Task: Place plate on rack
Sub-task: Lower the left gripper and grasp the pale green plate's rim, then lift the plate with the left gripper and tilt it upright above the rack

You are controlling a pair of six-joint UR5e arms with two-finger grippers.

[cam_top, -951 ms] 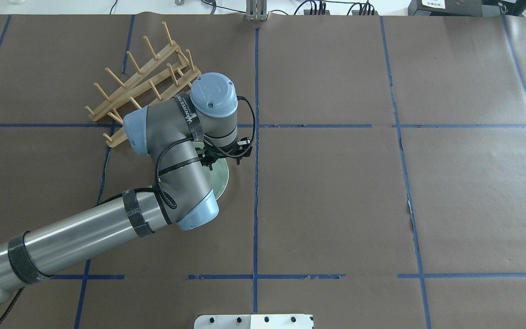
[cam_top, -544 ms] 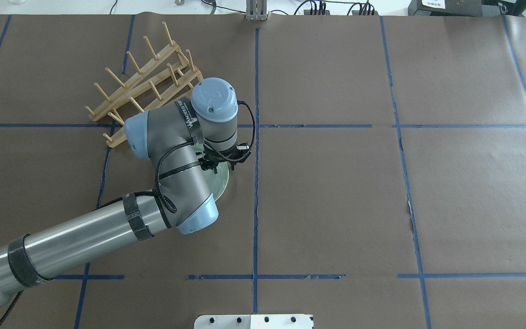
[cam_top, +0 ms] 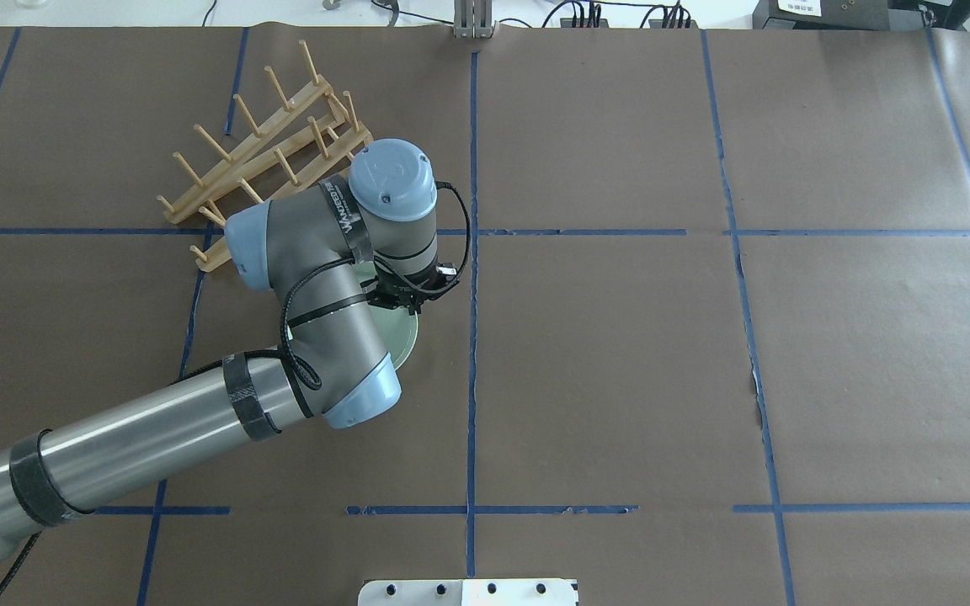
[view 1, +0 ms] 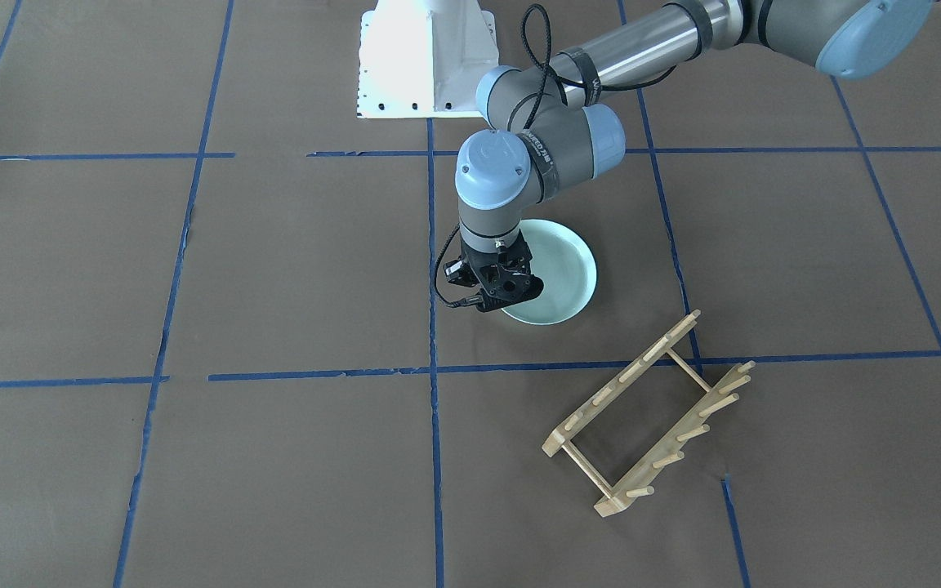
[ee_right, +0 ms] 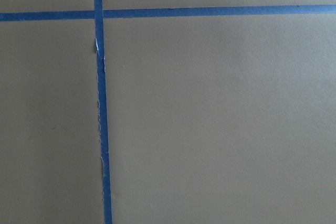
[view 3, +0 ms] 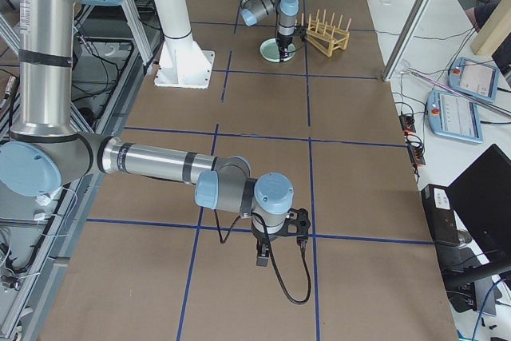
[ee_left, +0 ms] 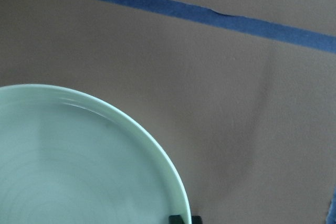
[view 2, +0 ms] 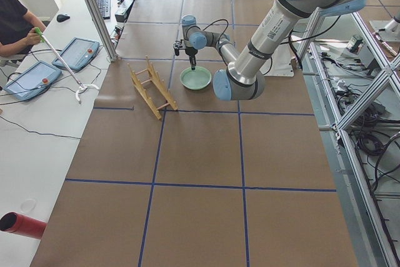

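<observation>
The pale mint-green plate (view 1: 562, 273) lies flat on the brown table paper, mostly hidden under my left arm in the overhead view (cam_top: 406, 338). My left gripper (view 1: 508, 300) points straight down at the plate's rim. In the left wrist view its fingertips (ee_left: 175, 219) straddle the rim of the plate (ee_left: 79, 166), shut on it. The light-wood rack (view 1: 622, 381) stands apart from the plate, further from the robot, and shows behind my left arm's elbow in the overhead view (cam_top: 283, 119). My right gripper (view 3: 279, 247) hovers over bare table far from both; I cannot tell whether it is open.
Blue tape lines divide the brown paper into squares. The white robot base (view 1: 425, 57) stands at the table's edge. An operator with tablets (view 2: 75, 54) sits beyond the far side. A red cylinder (view 2: 22, 224) lies at the table's end.
My left wrist has shifted slightly left and closer in over the plate's rim. The plate's visible edge has moved a little left with it. The rack has not moved.
</observation>
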